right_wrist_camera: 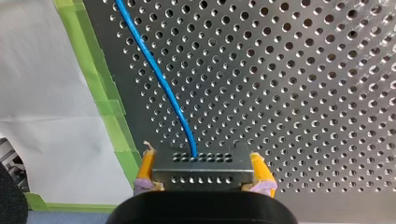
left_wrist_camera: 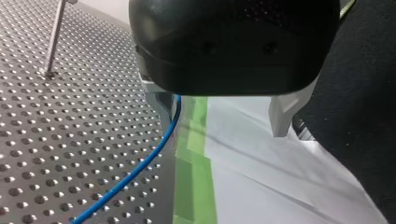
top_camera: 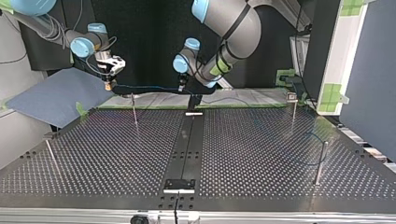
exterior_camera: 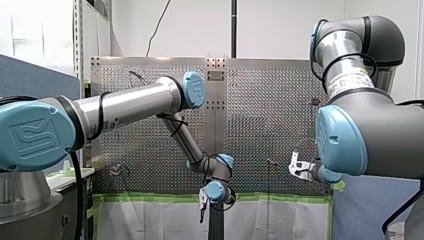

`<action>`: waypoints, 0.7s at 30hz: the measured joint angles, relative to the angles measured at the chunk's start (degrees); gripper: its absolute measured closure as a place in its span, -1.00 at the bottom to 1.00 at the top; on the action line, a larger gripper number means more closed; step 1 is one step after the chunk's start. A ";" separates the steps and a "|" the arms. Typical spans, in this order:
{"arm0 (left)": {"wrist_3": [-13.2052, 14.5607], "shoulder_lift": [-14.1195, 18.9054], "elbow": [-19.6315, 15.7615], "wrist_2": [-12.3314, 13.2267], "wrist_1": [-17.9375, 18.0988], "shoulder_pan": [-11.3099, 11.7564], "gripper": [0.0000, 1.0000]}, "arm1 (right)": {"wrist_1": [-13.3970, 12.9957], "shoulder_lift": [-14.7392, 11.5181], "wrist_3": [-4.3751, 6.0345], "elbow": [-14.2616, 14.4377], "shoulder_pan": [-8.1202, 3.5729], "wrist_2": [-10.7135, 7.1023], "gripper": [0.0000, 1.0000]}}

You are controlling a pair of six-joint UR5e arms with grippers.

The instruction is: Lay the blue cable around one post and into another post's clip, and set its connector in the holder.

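Perforated table [right_wrist_camera: 303, 93], connector [right_wrist_camera: 201, 161] part-hidden in right tool [right_wrist_camera: 204, 173]

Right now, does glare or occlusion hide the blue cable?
Right wrist view: no glare, blue cable plain. Left wrist view: my left gripper hides its upper run. Top view: table sheen, cable faint against dark backdrop. Front view: my arms block much of the table; cable not made out.

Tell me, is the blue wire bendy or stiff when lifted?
Probably bendy: the blue wire curves gently away from its plug. Perhaps a bit springy, not limp: it sweeps smoothly over the table, without kinks.
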 joint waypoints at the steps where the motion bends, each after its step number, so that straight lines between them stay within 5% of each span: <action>1: -0.01 0.00 0.16 0.03 0.26 0.02 -1.00 | 0.02 0.00 -0.01 -0.01 0.01 0.00 1.00; 21: -0.83 0.00 1.83 -0.28 0.94 0.15 -1.00 | 0.16 0.00 -0.20 -0.01 0.02 0.09 1.00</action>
